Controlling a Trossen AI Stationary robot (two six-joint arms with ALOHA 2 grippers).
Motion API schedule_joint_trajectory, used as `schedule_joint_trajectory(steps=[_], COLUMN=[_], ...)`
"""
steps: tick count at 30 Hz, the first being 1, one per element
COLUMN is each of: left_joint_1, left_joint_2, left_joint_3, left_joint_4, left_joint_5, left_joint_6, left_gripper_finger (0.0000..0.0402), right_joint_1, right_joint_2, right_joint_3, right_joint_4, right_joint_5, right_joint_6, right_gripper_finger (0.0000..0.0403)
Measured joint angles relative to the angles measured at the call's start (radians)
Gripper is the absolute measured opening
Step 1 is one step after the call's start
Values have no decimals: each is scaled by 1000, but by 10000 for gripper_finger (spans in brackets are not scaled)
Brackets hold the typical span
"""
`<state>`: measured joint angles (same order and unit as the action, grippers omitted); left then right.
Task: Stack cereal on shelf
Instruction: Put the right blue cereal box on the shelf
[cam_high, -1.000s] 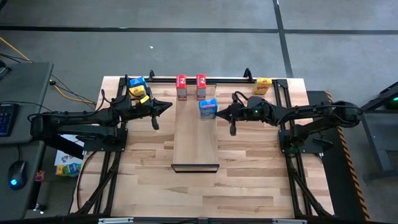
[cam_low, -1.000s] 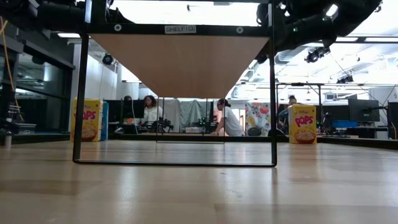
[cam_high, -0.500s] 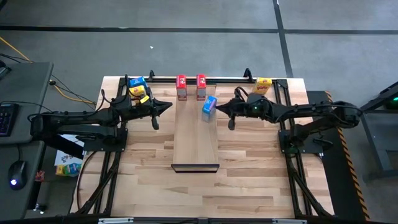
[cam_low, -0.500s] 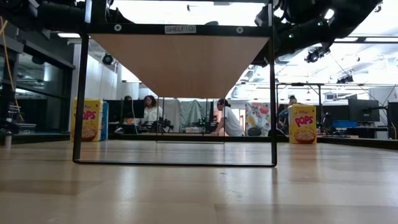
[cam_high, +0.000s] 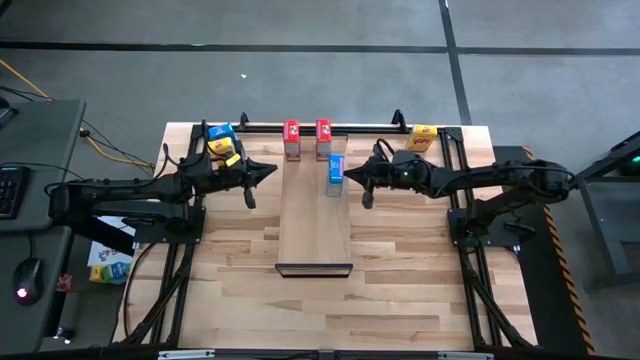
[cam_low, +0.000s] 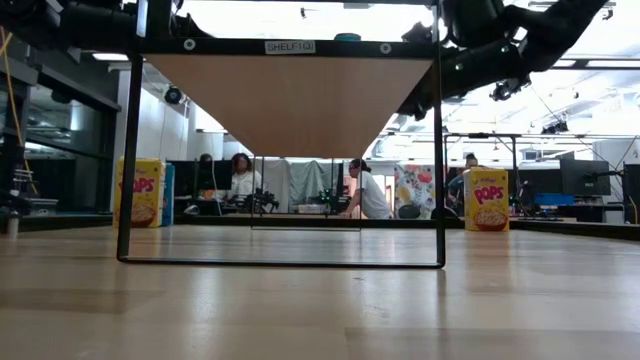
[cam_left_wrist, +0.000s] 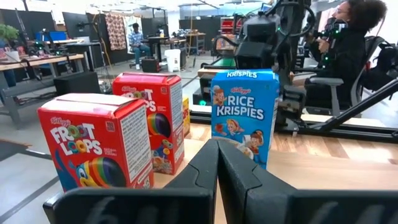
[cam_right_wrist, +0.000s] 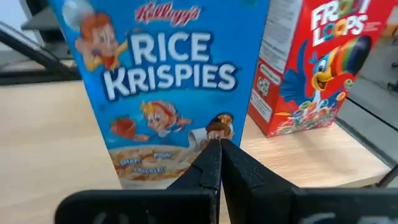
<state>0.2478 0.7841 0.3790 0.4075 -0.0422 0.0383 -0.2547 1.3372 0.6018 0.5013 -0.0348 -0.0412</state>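
The shelf (cam_high: 315, 215) is a pale board down the table's middle, raised on a black frame (cam_low: 130, 150). Two red cereal boxes (cam_high: 291, 140) (cam_high: 323, 138) stand at its far end. A blue Rice Krispies box (cam_high: 336, 172) stands upright on the shelf's right side. My right gripper (cam_high: 349, 177) is shut, its tips at the box's right face. My left gripper (cam_high: 272, 171) hovers shut to the left of the shelf, touching nothing. A blue and a yellow box (cam_high: 221, 141) stand far left behind my left arm. Another yellow box (cam_high: 423, 137) stands far right. My right gripper's shut fingers (cam_right_wrist: 208, 165) meet the blue box low on the middle of its broad front face (cam_right_wrist: 186, 140). They come about level from the table's right. The box stands upright with its base on the shelf (cam_right_wrist: 56, 137).
The shelf's dark lip (cam_high: 314, 268) marks its near end, and the board between it and the boxes is bare. A black rail (cam_high: 330, 127) runs along the table's far edge. In the low view people sit in the room beyond.
My right gripper has moved toward the table's left against the blue box, staying shut. The box has turned about on the shelf, its broad face now toward the gripper, and it still stands upright.
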Motion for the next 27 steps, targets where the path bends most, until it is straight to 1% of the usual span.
schedule_joint_trajectory(steps=[3,6,10,16,21,27], left_joint_1=[0,0,0,0,0,0], left_joint_2=[0,0,0,0,0,0], left_joint_3=[0,0,0,0,0,0], left_joint_4=[-10,-13,-5,15,16,16], left_joint_5=[0,0,0,0,0,0], left_joint_6=[0,0,0,0,0,0], left_gripper_finger=[0,0,0,0,0,0], right_joint_1=[14,42,72,91,88,71], right_joint_2=[-3,-2,-1,-1,-1,-1], right_joint_3=[0,0,0,0,0,0], right_joint_4=[-8,-10,-12,-13,-13,-10], right_joint_5=[-20,-22,39,56,133,135], right_joint_6=[46,45,45,56,57,63], right_gripper_finger=[0,0,0,0,0,0])
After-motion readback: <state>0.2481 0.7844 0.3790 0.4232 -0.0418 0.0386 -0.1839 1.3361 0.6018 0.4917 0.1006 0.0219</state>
